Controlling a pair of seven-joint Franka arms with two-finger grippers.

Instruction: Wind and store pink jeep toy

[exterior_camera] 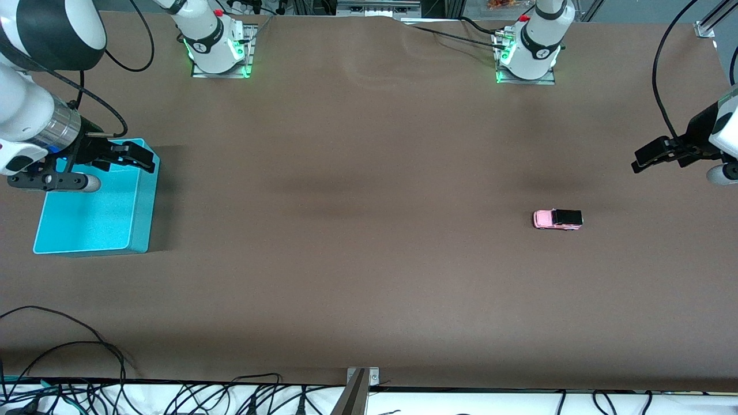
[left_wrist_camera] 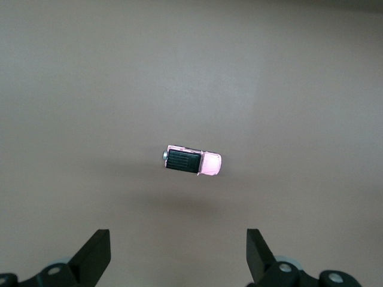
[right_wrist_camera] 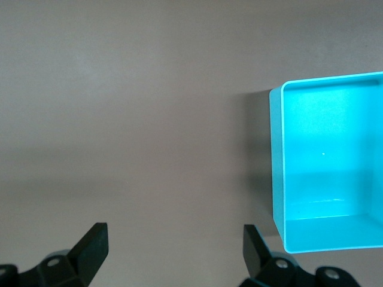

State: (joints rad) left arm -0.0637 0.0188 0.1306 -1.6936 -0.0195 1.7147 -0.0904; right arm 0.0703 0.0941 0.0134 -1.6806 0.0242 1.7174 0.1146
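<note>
On the table toward the left arm's end, the jeep (exterior_camera: 557,219) sits on its wheels, untouched, nearer the front camera than either gripper. The left gripper (exterior_camera: 654,157) hangs at about two o'clock from it, spread wide and empty. The right gripper (exterior_camera: 124,158), wide and empty too, hovers beside the bin (exterior_camera: 92,230), so winding and storing both remain.

No text, label, brand, number or sign can be read in any of the three views. The round dark marks on the two arm bases (exterior_camera: 218,40) at the top of the front view are too small to make out.
</note>
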